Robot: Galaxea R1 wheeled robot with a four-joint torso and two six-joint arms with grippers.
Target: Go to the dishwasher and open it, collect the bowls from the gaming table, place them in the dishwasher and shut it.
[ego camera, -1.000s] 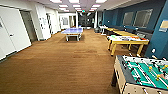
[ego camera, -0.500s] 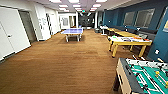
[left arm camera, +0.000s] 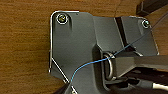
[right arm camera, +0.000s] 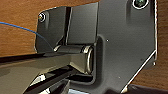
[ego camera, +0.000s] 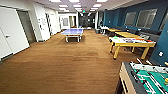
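Brown wood-look flooring (ego camera: 62,65) runs down a long room with white walls on one side and dark blue walls on the other. What may be the gaming table (ego camera: 131,41), a yellow-legged table with a pale top bearing colourful flat items, is seen to the right at mid-distance; bowls cannot be made out on it. Nearer, at the lower right corner, a foosball table (ego camera: 147,78) with a green pitch is cut by the edge. Further back, a blue ping-pong table (ego camera: 72,32) stands centrally. Whether either pincer is open or closed cannot be told from the wrist views.
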